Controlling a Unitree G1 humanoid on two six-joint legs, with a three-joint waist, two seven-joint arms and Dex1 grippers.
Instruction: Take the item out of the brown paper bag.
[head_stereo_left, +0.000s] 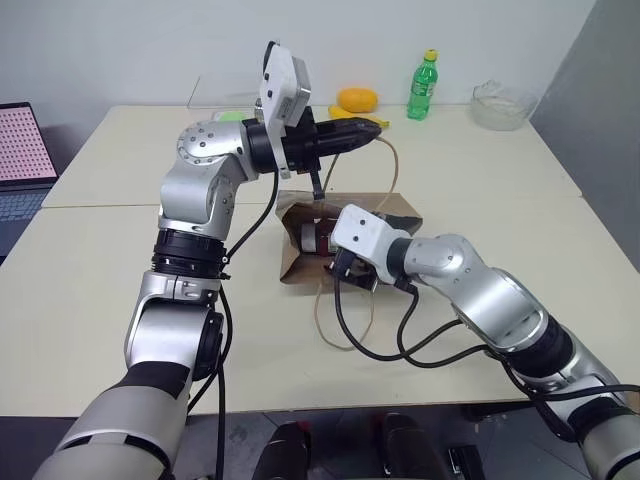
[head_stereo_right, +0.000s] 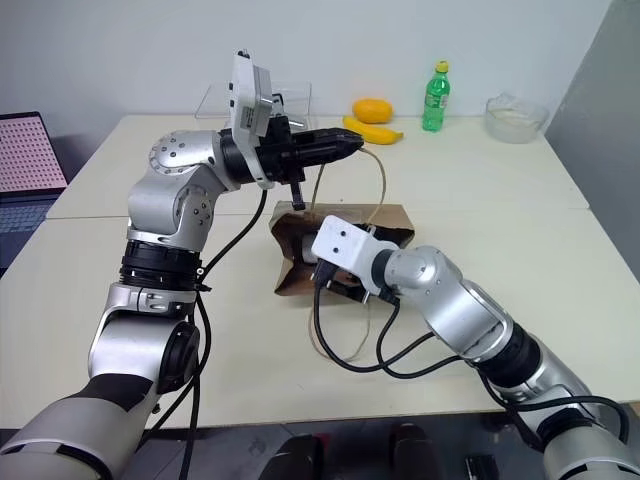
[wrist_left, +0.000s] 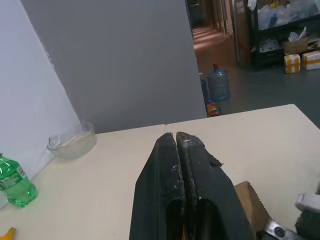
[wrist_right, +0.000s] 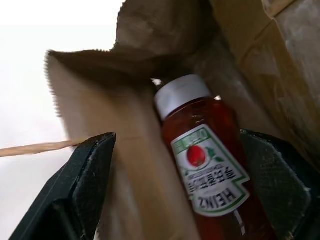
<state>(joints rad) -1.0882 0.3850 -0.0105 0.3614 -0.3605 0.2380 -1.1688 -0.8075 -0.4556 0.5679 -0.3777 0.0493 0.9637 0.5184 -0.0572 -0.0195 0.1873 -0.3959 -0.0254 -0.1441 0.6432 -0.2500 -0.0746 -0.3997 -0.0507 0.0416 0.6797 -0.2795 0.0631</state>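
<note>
Left eye view: I am holding the left gripper (head_stereo_left: 372, 128) high in the upper middle of the frame, its 2 fingers pressed together on the tan cord handle (head_stereo_left: 396, 172), which is looping down to the brown paper bag (head_stereo_left: 295, 262) lying at the centre of the table (head_stereo_left: 90, 280); the right gripper (head_stereo_left: 335, 262) is reaching into the bag's mouth just below, its fingertips by the bottle.

Right eye view: I am seeing the same arrangement, the bag's mouth facing me, the cord taut enough to be keeping the top flap lifted.

Left wrist view: the fingers (wrist_left: 170, 170) are meeting along their whole length, so I judge the pinch on the cord secure; a glass bowl (wrist_left: 72, 141) is sitting at middle left.

Right wrist view: the jaws are standing wide, 1 at lower left and 1 at lower right, and the item (wrist_right: 207, 165), a red ketchup bottle with a pale cap, is lying between them inside the bag, nearer the right jaw.

To do this well, I am thinking: centre the jaws on the bottle's body, avoid pinching paper, close firmly, keep the handle lifted.
</note>
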